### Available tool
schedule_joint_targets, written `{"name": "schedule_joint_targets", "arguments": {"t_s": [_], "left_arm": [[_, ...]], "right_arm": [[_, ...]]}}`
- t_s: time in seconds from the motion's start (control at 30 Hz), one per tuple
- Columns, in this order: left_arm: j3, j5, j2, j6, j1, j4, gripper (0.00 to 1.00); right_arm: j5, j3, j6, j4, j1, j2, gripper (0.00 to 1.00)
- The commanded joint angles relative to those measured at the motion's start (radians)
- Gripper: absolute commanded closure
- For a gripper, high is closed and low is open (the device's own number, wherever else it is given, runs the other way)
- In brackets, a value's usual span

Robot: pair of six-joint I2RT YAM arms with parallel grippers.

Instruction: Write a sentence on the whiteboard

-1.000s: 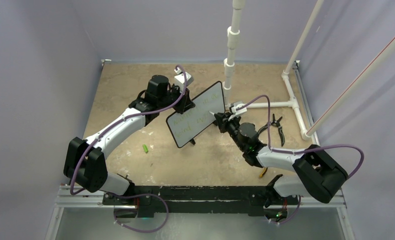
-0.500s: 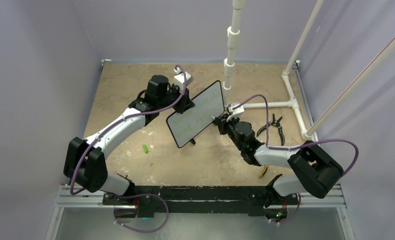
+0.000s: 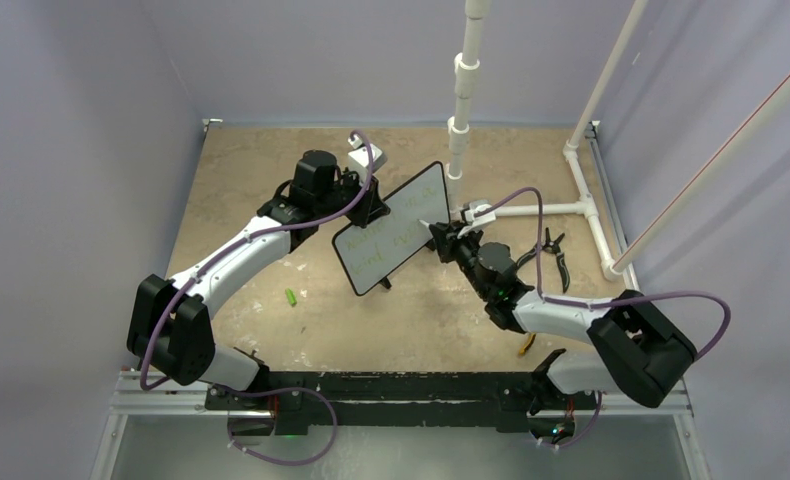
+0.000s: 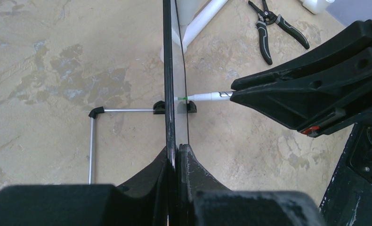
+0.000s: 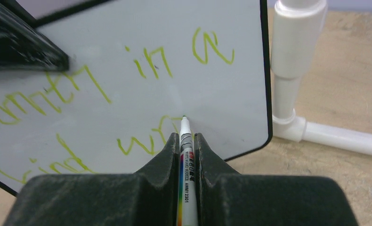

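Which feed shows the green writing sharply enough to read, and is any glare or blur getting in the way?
Right wrist: sentence and marker are crisp on the whiteboard, no glare; top external: writing too faint and small; left wrist: whiteboard edge-on, no text visible.

Black-handled pliers lying open on tan table, beside white PVC pipe frame. Small green object well apart, left side.

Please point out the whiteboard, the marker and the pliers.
the whiteboard (image 3: 392,229), top external view, on its white surface.
the marker (image 5: 186,155), right wrist view, on its printed barrel.
the pliers (image 4: 264,41), left wrist view, on one handle.
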Motion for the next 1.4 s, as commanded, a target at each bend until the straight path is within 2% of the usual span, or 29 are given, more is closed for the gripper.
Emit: {"name": "schedule_joint_targets", "arguments": {"t_s": [0.0,0.8,1.13,1.37], "left_arm": [[-0.018,0.037,-0.01,0.035,-0.006,0.003,1.0],[-0.02,0.035,-0.021,0.037,-0.006,0.0,1.0],[-0.02,0.032,-0.022,0.039,-0.005,-0.001,1.0],[-0.021,0.033,-0.024,0.039,-0.006,-0.002,1.0]], "right_arm": [[-0.009,0.004,0.004,0.089,0.001,-0.04,1.0],[0.051,0.025,0.027,0.015,0.0,0.01,1.0],[-0.031,0.036,-0.009,0.05,0.002,0.038,1.0],[-0.005,0.016,-0.004,0.051,0.001,0.006,1.0]]}}
